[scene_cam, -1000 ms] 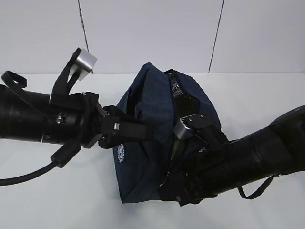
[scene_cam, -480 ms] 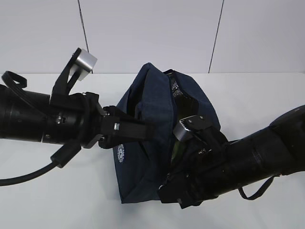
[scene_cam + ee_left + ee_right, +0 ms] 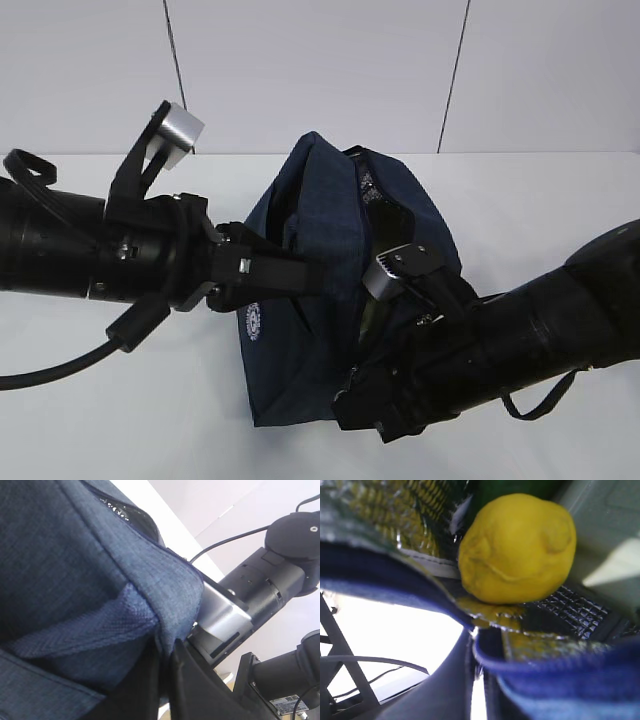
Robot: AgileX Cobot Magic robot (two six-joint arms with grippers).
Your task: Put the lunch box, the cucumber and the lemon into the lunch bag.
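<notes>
Both grippers pinch the lunch bag [image 3: 320, 300] rim.
The lemon [image 3: 517, 547] lies inside, just beyond the right gripper [image 3: 477, 680]; the left gripper [image 3: 300, 277] holds the opposite edge.

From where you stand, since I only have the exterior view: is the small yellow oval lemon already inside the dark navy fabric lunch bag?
Observer: Yes. The right wrist view shows the lemon lying inside the lunch bag, against its silver foil lining.
Operator: And the cucumber?
Observer: A smooth dark green shape, likely the cucumber, shows just beyond the lemon. Only a sliver is in frame.
Operator: What is my right pincer gripping?
Observer: The right pincer is pinched on the bag's rim, where the navy fabric meets the foil.
</notes>
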